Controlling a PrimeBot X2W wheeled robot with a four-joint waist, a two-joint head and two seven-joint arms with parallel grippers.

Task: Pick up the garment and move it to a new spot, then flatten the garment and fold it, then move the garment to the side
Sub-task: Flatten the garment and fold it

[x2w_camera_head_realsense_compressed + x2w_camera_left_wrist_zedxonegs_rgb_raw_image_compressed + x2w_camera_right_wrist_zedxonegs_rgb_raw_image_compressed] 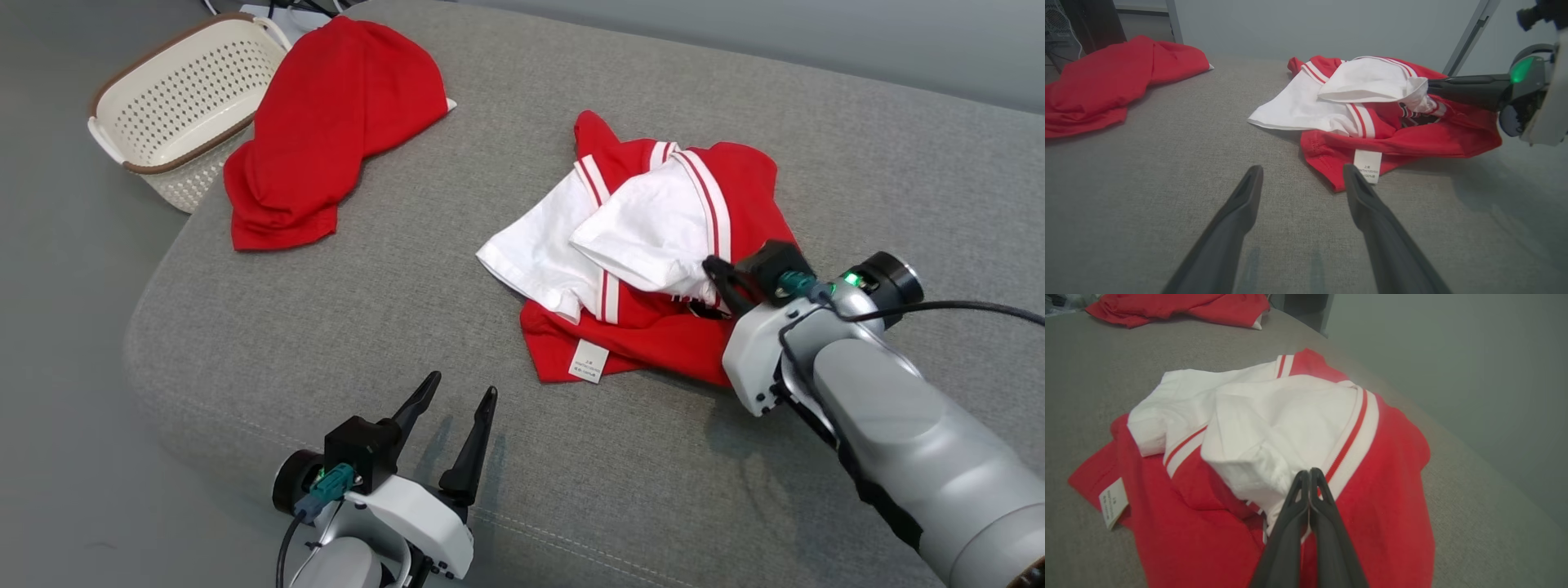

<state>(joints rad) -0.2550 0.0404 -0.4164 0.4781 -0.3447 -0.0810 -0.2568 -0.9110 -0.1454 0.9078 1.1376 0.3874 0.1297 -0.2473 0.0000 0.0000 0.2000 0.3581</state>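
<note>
Logged garment, red with white sleeves and red-striped white trim, heaped crumpled on grey cushion, toward 3 o'clock in head view.

Found white care label at the garment's 7 o'clock hem, face up. Made out a few lines of small dark print on it, too small to read from any view.

Spotted dark graphic on the red chest, mostly buried under the top white sleeve. Cannot tell lettering from picture.

Found right hand at the garment's 4 o'clock edge, fingers pressed together on the white sleeve fold, with a sliver of white cloth caught between them. Lost its fingertips inside that fold in left wrist view. Forearm cut off at the 5 o'clock corner of head view.

Found left hand at 7 o'clock, fingers spread wide, holding nothing, pointing toward the label hem but short of it. Cannot tell whether touching the cushion or just above it.

Noted plain red cloth at 10 o'clock, well apart from the garment, with a white corner peeking out. Made out no writing there.

Noted cream perforated basket with a brown rim farther out at 10 o'clock, off the cushion's edge, its lower part hidden behind the cushion.
</note>
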